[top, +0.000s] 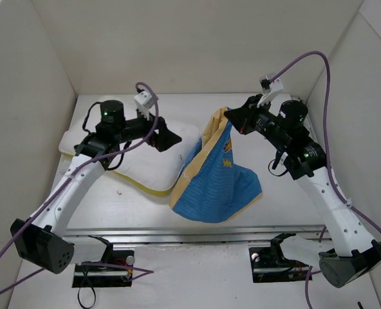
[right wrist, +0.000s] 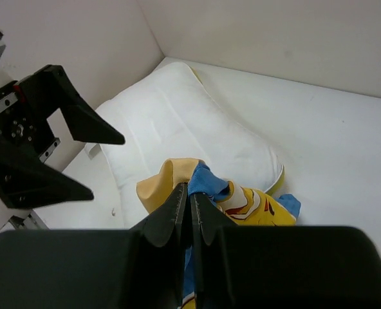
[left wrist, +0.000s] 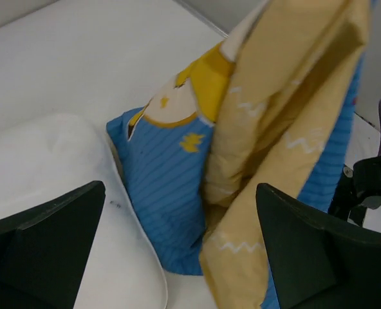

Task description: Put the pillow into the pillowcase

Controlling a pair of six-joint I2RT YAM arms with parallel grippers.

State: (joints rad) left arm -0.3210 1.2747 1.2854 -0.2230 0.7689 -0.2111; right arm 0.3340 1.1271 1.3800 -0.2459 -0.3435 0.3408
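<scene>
No readable text anywhere (pillowcase [top: 216,177] print: cartoon only).

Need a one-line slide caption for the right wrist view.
Right gripper shut on the pillowcase edge, pillow lying beyond, left gripper open opposite.

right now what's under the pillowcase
The pillowcase, pinched at its top by the right gripper, drapes down onto the table. Its left edge meets the pillow's right end. The fabric hides whether any of the pillow lies beneath or inside it.
</scene>
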